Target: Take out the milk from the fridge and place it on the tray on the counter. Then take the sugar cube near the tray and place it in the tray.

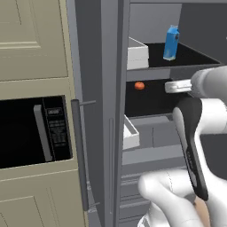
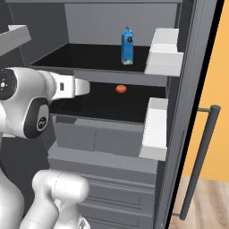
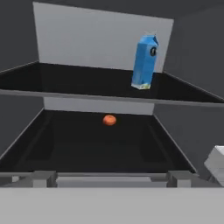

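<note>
We stand before the open fridge, door swung wide, and judge ourselves in the first step: the reach for the milk, nothing yet grasped. The milk stands upright on the upper shelf, toward its right side and set back from the front lip, just left of the white door bins. Below it, on the lower shelf, a small orange ball lies alone; we leave that be. Our fingers sit spread wide with nothing between them, their tips just showing at the foot of the hand view, level with the lower shelf and aimed into it. The milk shows above and right of where the hand points, well apart from the fingers. So the next move, as we read it, calls for raising the hand to the upper shelf's height, shifting right, then pushing straight in until the carton stands between the fingers before closing. The shelf's front edge lies between hand and carton, so we must clear it first. Tray, tabletop and sugar cube wait for later.
</note>
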Robot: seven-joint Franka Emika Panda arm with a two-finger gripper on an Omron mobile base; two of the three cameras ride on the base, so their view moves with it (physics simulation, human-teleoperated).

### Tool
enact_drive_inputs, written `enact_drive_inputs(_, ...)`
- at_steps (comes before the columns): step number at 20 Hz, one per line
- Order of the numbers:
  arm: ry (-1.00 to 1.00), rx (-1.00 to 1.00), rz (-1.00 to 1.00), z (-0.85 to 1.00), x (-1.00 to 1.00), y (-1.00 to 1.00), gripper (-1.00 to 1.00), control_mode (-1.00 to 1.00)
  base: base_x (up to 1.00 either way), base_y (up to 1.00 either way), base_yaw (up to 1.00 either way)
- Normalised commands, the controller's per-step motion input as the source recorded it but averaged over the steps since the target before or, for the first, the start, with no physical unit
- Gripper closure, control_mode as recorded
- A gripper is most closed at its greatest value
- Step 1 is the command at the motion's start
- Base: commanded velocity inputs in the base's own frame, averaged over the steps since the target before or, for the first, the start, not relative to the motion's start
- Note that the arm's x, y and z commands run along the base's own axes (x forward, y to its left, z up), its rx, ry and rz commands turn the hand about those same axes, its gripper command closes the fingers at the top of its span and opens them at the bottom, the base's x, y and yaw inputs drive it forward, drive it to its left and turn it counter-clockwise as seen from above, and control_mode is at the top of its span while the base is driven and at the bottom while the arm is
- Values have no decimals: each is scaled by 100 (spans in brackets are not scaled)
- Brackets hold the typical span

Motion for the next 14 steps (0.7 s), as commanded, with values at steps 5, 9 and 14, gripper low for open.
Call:
enact_drive_inputs(5,-24,0,-11,48,0,-2,-100,-100,0,0,0)
enact_drive_inputs(9,-22,13,-12,29,-6,-8,-100,-100,0,0,0)
enact_drive_inputs(14,-24,6,-9,22,0,-5,-100,-100,0,0,0)
